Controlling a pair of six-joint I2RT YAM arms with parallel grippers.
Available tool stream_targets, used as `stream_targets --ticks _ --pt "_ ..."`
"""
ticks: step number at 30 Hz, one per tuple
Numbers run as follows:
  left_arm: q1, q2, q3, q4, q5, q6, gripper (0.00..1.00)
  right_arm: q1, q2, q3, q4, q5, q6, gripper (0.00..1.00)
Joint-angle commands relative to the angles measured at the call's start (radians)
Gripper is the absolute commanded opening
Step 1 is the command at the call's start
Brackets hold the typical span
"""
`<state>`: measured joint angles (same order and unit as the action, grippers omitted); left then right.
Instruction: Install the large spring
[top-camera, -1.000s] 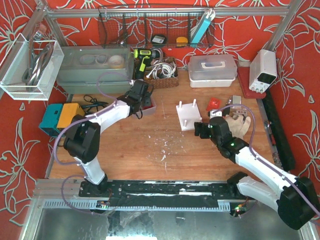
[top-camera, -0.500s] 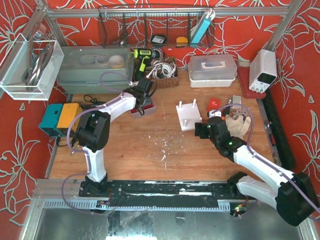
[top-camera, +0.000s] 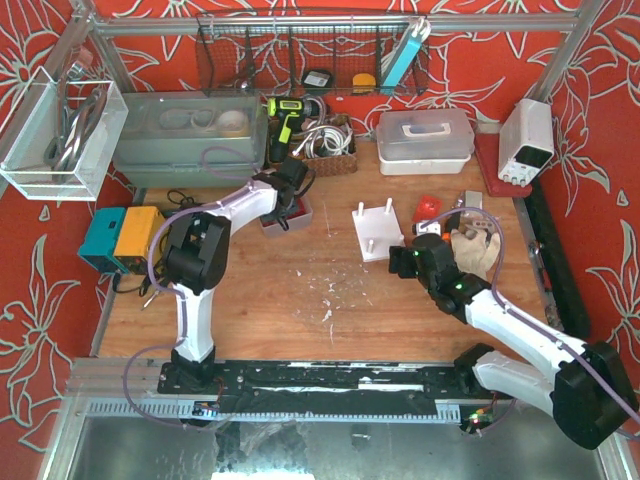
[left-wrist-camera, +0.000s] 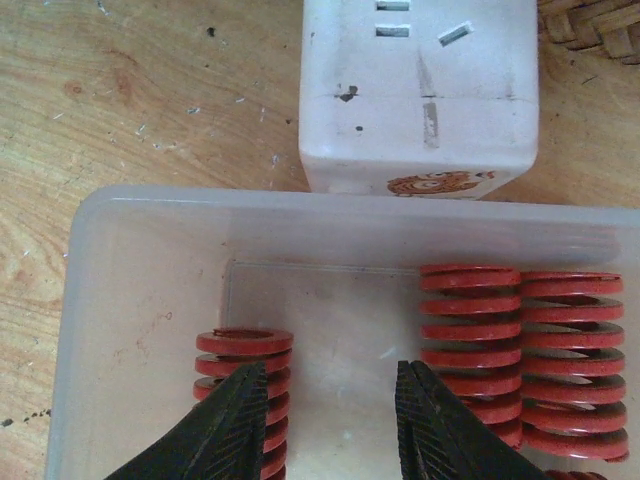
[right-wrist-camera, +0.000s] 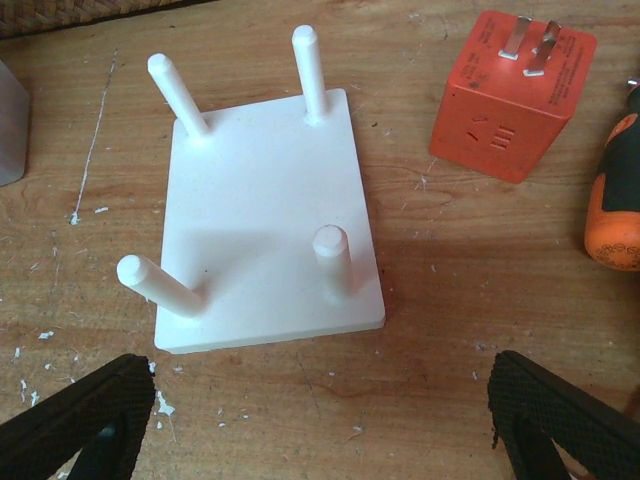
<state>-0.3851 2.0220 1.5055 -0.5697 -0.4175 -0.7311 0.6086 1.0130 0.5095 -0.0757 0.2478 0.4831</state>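
Observation:
Several red springs stand in a clear plastic bin (left-wrist-camera: 130, 290): a shorter one (left-wrist-camera: 243, 352) on the left and two larger ones (left-wrist-camera: 470, 330) (left-wrist-camera: 572, 350) on the right. My left gripper (left-wrist-camera: 325, 425) is open and empty, low in the bin between the short spring and the nearer large one. In the top view it (top-camera: 285, 203) is over the bin (top-camera: 300, 213). A white base plate (right-wrist-camera: 265, 220) with four pegs lies on the table. My right gripper (right-wrist-camera: 320, 420) is wide open and empty just in front of the plate, also seen from the top (top-camera: 400, 262).
A white power adapter (left-wrist-camera: 420, 95) lies just behind the bin. An orange plug cube (right-wrist-camera: 510, 95) and an orange-handled tool (right-wrist-camera: 615, 200) lie right of the plate. A wicker basket (top-camera: 325, 150) and grey tub (top-camera: 185, 140) stand at the back.
My left arm has lowered its gripper into the spring bin. My right arm has barely moved.

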Motion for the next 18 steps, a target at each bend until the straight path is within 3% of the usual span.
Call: stream_targets --ticks 1,18 --pt "0.005 0.035 0.038 -0.084 -0.057 -0.057 0.4 0.012 0.0 0.036 -0.013 0.038 -0.009 0.92" --pt "0.004 0.09 0.144 -0.233 -0.111 -0.162 0.44 0.029 0.027 0.047 -0.017 0.071 -0.018 0.92"
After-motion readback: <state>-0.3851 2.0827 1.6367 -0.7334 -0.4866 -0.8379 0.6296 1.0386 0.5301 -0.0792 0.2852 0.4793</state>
